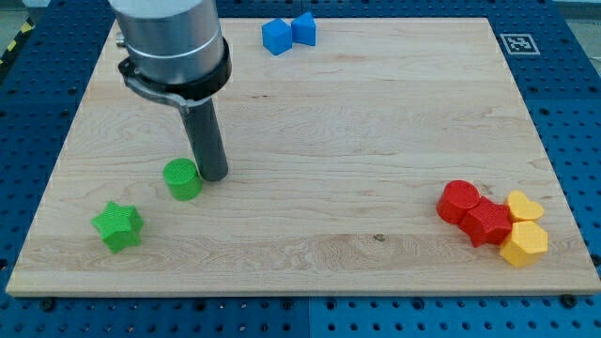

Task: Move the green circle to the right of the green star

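The green circle (182, 178) lies on the wooden board at the view's left, above and to the right of the green star (118, 226). The star sits near the board's bottom left corner. My tip (213, 175) rests on the board right beside the circle's right side, touching it or nearly so. The rod rises from there to the arm's grey body at the view's top left.
Two blue blocks (288, 33) sit together at the board's top edge. A cluster of two red blocks (473, 213) and two yellow blocks (522, 228) sits at the bottom right. The board's (376, 122) edges border a blue perforated table.
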